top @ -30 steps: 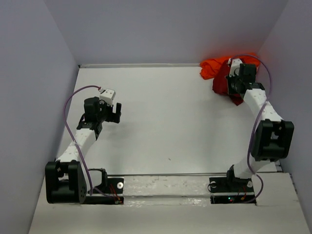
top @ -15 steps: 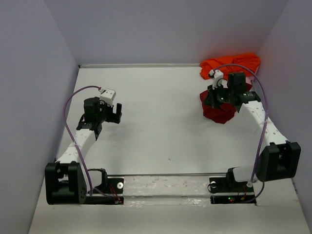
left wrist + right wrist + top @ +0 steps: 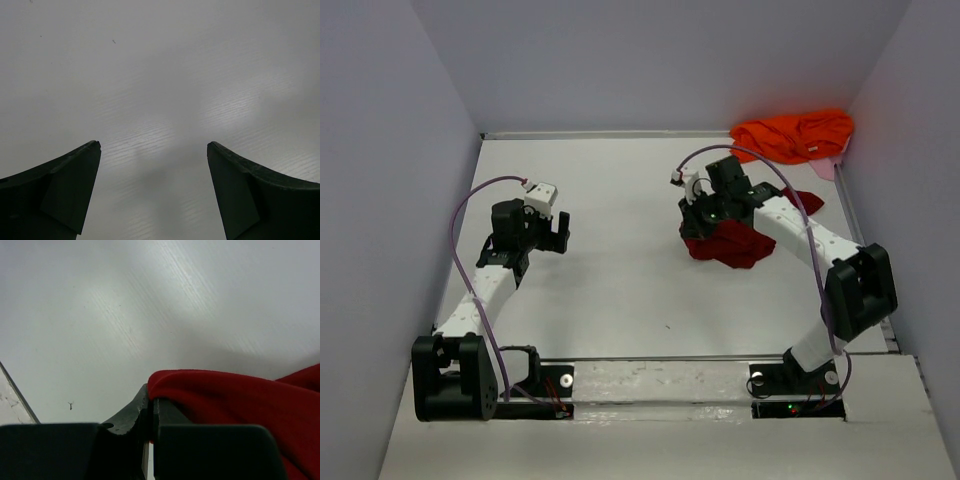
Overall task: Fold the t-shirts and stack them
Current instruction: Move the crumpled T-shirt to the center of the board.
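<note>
Top view
- Right gripper (image 3: 703, 213): I am holding it on the left end of the crimson t-shirt (image 3: 738, 246). A second ago it was working in the far right corner. Now it is sitting well in from the right edge, toward the middle of the table (image 3: 620, 190).
- Crimson t-shirt: it is lying bunched in a heap with one tail trailing back toward the right edge. It has come out of the far right corner along with my gripper.
- Orange t-shirt (image 3: 792, 136): it is lying crumpled in the far right corner, unmoved. Bare table is now showing between it and the crimson one.
- Left gripper (image 3: 550, 232): I am keeping it near the left edge, in the same place as before.

Left wrist view
- Left gripper (image 3: 154, 147): the fingers (image 3: 67, 192) are standing wide apart, with only bare table (image 3: 150, 70) between them.

Right wrist view
- Right gripper (image 3: 150, 402): the jaws are pinching a rounded fold of the crimson t-shirt (image 3: 225, 400), and the cloth is bulging out to the right over the table (image 3: 125, 310).
</note>
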Robot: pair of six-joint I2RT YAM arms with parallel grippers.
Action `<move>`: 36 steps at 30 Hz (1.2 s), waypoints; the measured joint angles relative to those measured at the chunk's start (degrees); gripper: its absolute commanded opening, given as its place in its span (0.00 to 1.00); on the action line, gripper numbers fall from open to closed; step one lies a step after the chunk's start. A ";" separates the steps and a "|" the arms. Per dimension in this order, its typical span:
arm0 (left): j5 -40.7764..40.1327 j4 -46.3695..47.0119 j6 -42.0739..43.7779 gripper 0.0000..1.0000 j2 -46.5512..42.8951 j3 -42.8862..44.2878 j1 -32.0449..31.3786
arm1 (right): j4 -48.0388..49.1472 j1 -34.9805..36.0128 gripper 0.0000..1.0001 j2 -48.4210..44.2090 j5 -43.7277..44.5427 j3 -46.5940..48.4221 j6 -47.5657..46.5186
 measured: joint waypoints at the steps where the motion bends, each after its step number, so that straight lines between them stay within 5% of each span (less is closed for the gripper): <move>1: 0.00 -0.02 0.00 0.96 0.02 -0.02 0.00 | -0.20 1.09 0.00 0.96 0.20 0.31 -0.22; 10: 0.02 -0.04 0.02 0.97 0.00 0.00 0.00 | -4.00 7.87 0.00 10.51 1.16 7.39 -1.53; 19: -0.04 -0.04 0.04 0.96 0.00 0.00 0.00 | -3.41 8.00 0.00 10.49 9.20 17.86 -2.36; 28: -0.33 -0.04 0.02 0.96 0.00 0.00 0.00 | -4.42 8.02 0.00 5.51 16.41 35.39 -1.90; 36: -0.83 -0.02 0.02 0.96 -0.07 0.00 0.00 | -3.23 6.64 0.00 -5.88 21.84 39.80 -2.58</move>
